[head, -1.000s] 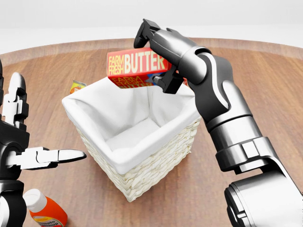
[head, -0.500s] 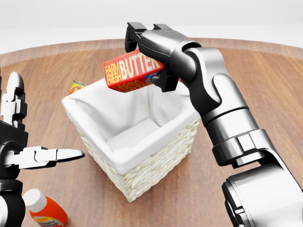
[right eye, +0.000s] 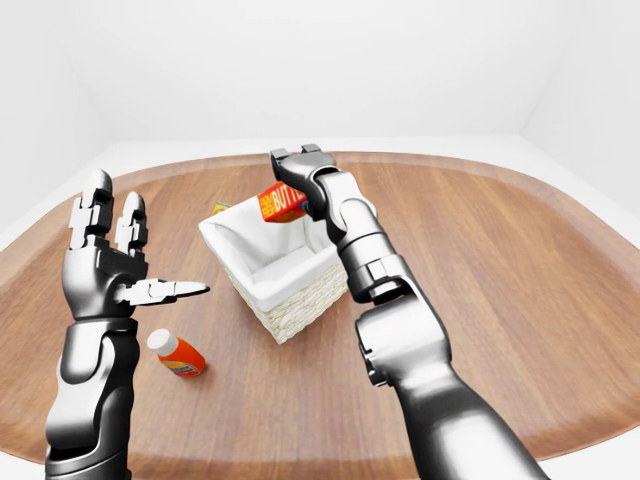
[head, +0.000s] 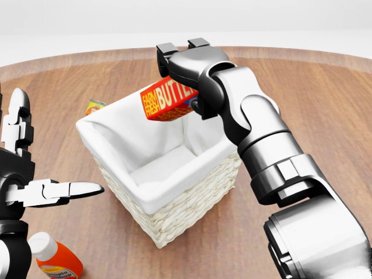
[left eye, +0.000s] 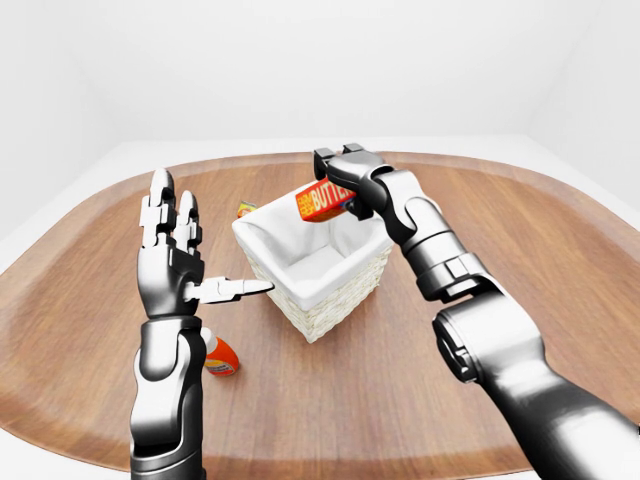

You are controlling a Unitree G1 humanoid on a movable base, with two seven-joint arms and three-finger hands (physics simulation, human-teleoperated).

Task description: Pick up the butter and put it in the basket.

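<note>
The butter is a red box with white and yellow lettering. My right hand is shut on it and holds it tilted over the far rim of the basket, above the opening. The basket is pale woven wicker with a white cloth lining and stands on the wooden table. My left hand is open and empty, fingers up, to the left of the basket. All of this also shows in the left-eye view, with the butter above the basket.
An orange bottle with a white cap lies on the table at the lower left, under my left hand. A small yellow and red packet lies behind the basket's left corner. The round wooden table spreads wide on all sides.
My right hand has turned and moved the butter right and down, tilting it more steeply over the basket opening. The left hand has not moved.
</note>
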